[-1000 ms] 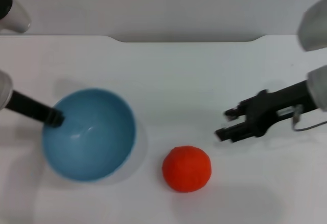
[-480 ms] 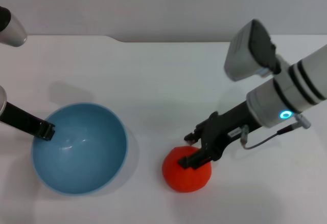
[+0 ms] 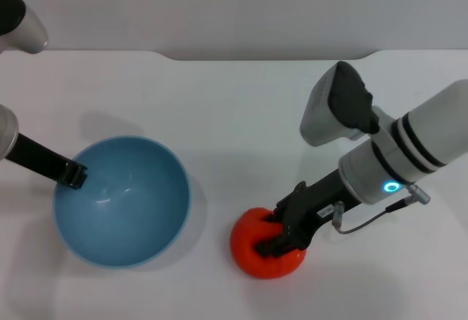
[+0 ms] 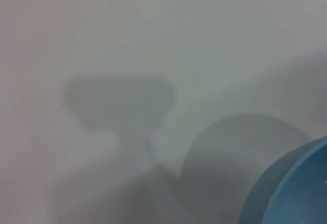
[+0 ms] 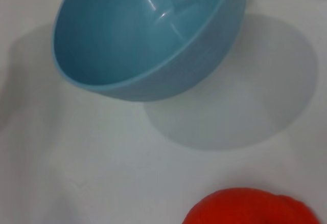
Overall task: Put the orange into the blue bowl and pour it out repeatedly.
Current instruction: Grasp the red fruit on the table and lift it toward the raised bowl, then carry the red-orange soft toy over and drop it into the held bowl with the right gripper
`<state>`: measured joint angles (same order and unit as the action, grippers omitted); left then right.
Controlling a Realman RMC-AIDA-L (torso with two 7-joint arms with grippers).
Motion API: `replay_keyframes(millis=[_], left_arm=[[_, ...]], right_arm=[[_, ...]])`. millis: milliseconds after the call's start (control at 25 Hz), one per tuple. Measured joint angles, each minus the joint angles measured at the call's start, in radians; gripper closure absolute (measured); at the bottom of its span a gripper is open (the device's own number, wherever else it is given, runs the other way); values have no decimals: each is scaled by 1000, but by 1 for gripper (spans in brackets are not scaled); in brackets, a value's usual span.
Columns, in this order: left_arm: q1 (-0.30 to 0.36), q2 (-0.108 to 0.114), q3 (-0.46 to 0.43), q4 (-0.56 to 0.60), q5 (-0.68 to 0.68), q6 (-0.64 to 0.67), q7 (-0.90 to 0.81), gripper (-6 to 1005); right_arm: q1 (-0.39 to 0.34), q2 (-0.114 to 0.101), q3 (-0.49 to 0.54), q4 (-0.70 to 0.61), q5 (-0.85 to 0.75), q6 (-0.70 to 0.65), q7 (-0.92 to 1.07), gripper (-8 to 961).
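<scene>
The orange (image 3: 247,253) lies on the white table, front centre, and its top also shows in the right wrist view (image 5: 250,208). My right gripper (image 3: 269,234) has come down over it from the right, open, with one dark finger on each side of the fruit's top. The blue bowl (image 3: 121,203) is at the left with nothing in it. My left gripper (image 3: 74,174) is shut on its left rim and holds it tilted, casting a shadow beneath. The bowl also shows in the right wrist view (image 5: 138,40), and its edge in the left wrist view (image 4: 296,193).
The white table (image 3: 241,123) stretches to a back edge with a notch at the top. A gap of bare table separates the bowl from the orange. The right arm's grey camera housing (image 3: 333,112) rises above the right side.
My right gripper swung in from the right and dropped onto the orange, its fingers now lower around the fruit. The bowl in my left gripper shifted slightly on the left.
</scene>
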<state>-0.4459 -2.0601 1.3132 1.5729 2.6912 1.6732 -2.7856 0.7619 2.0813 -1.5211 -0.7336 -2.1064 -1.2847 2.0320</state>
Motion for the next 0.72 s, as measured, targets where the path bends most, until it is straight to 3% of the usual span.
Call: replay_keyframes(millis=[80, 360, 480, 720], left_arm=[[-7, 0, 6, -4, 0, -2, 1, 1001], [-24, -4, 45, -5, -1, -9, -4, 1000], [-34, -5, 55, -6, -10, -14, -5, 1000], [-85, -6, 116, -51, -50, -27, -9, 1000]], right_arm=[[-10, -3, 14, -13, 0, -5, 0, 476], [-67, -8, 123, -69, 1, -58, -5, 643], [-97, -13, 213, -91, 2, -110, -11, 715], [-201, -18, 439, -278, 2, -288, -38, 788]])
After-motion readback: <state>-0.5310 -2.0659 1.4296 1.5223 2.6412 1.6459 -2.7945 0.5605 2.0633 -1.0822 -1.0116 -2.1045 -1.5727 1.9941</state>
